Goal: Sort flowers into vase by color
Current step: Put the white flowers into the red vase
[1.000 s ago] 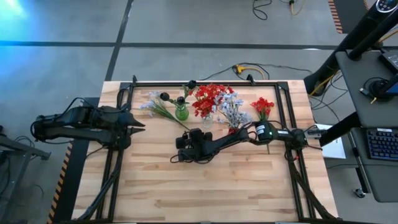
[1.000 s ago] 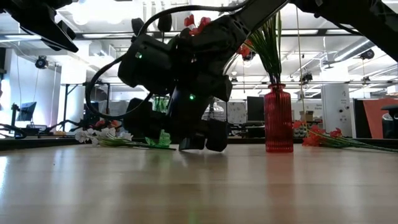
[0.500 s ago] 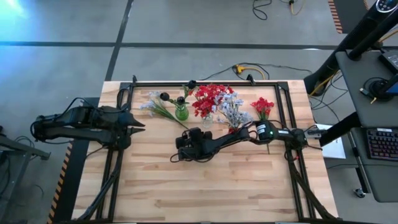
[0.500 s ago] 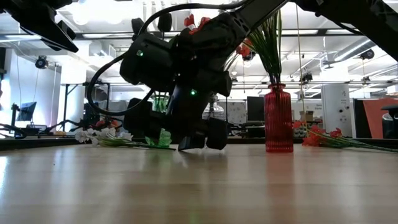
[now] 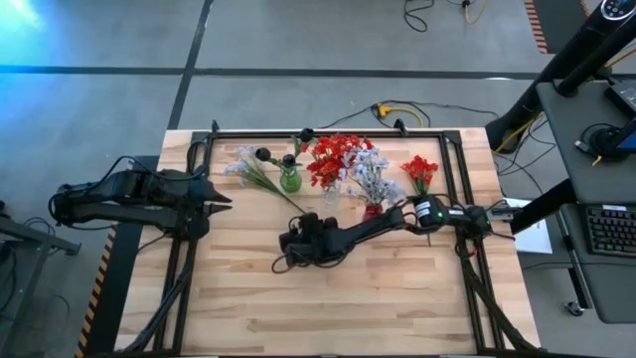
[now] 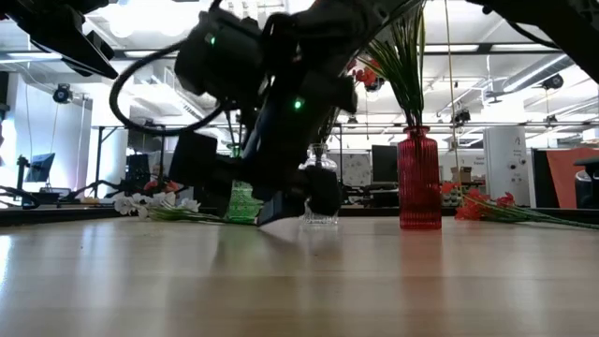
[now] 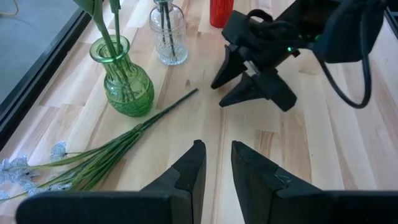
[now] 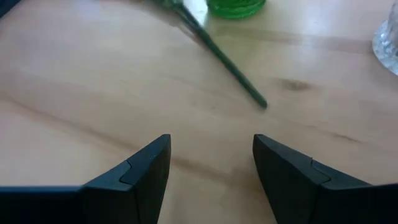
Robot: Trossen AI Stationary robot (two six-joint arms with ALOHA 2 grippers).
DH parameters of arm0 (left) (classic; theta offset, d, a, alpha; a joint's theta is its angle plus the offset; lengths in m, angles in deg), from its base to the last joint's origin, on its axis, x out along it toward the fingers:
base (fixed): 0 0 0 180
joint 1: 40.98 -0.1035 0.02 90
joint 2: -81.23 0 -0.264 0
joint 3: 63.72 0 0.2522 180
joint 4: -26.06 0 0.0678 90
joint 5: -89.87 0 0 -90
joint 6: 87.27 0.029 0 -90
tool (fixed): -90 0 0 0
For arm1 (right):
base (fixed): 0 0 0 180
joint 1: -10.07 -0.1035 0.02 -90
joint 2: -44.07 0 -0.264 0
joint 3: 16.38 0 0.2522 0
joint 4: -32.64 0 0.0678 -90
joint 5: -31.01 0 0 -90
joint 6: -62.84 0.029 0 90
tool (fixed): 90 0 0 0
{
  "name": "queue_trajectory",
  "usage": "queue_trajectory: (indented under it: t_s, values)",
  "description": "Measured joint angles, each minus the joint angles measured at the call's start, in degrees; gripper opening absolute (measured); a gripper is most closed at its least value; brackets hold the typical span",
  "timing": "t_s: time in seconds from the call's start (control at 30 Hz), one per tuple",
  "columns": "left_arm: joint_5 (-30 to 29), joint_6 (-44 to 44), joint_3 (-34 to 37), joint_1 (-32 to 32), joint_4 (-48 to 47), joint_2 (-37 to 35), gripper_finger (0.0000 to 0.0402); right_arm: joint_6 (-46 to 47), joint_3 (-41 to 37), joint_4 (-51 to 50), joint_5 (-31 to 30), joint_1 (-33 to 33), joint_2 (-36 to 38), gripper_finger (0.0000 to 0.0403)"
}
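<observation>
A pale blue-white spray [image 5: 244,167] lies flat on the table at the far left, its green stem [image 7: 144,124] running toward the middle. A green vase [image 5: 289,180] holds dark buds, a clear vase [image 5: 331,192] red blossoms, a red vase [image 6: 418,178] pale blossoms. A loose red spray [image 5: 419,170] lies at the far right. My right gripper [image 8: 211,155] hovers open near the table's middle, pointing at the stem's cut end [image 8: 261,102], nothing between its fingers. My left gripper [image 7: 217,155] waits at the left with a narrow gap.
A black frame rail [image 5: 328,133] runs along the table's far edge and down both sides. The three vases stand in a row near the far edge. Bare wood [image 5: 328,298] spreads over the near half. Cables lie on the floor beyond the table.
My right gripper has drawn back slightly toward the near edge, rolling its wrist as it went. The gap between its fingers looks the same. The flowers and vases have stayed put.
</observation>
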Motion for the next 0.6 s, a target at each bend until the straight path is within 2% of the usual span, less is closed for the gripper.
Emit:
queue_trajectory:
  t_s: [0.17,0.37,0.6]
  values:
    - [0.0,0.0,0.0,0.0,0.0,0.0,0.006,-1.1,0.0,-0.1,0.9,-0.8,0.4,0.0219]
    - [0.0,0.0,0.0,0.0,0.0,0.1,0.006,-2.5,0.0,0.3,-5.5,-1.7,0.4,0.0219]
    - [0.0,0.0,0.0,0.0,0.0,0.2,0.006,-1.9,0.0,0.5,-6.9,-0.3,0.9,0.0219]
